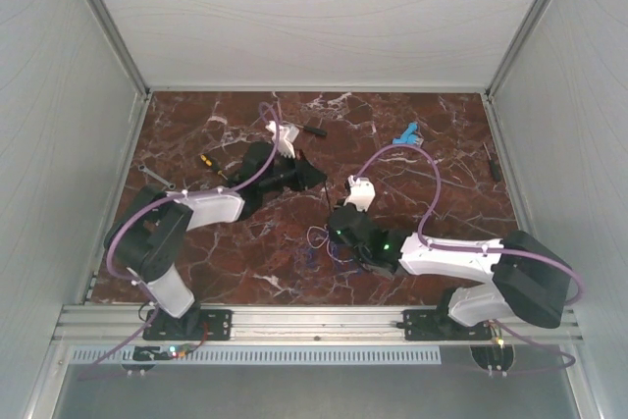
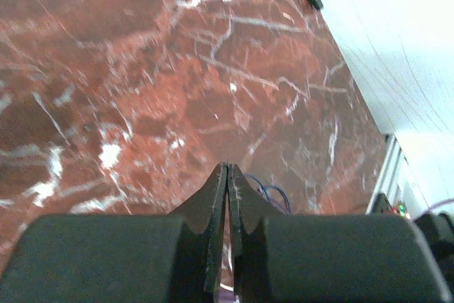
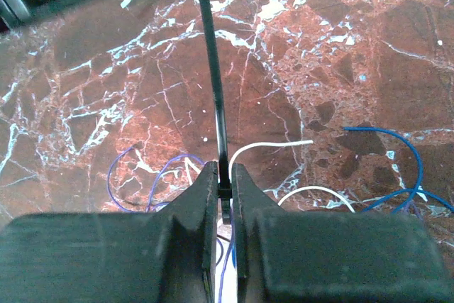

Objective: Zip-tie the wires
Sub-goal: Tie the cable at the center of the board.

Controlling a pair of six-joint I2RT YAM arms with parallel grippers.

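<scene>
On the table, mid-width near its front edge, the wires lie looped. The left gripper is closed on one end and the right gripper pinches the other end of what seems a zip tie. Tie-tightening step; it seems already threaded around the loops.

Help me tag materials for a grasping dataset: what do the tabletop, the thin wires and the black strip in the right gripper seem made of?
The tabletop looks like polished red-brown marble or marble-print laminate: white veins, sheen. The black strip pinched in the right gripper: probably flexible plastic, thin, flat, matte. The wires: smooth plastic insulation, purple-blue and white; core unseen.
</scene>
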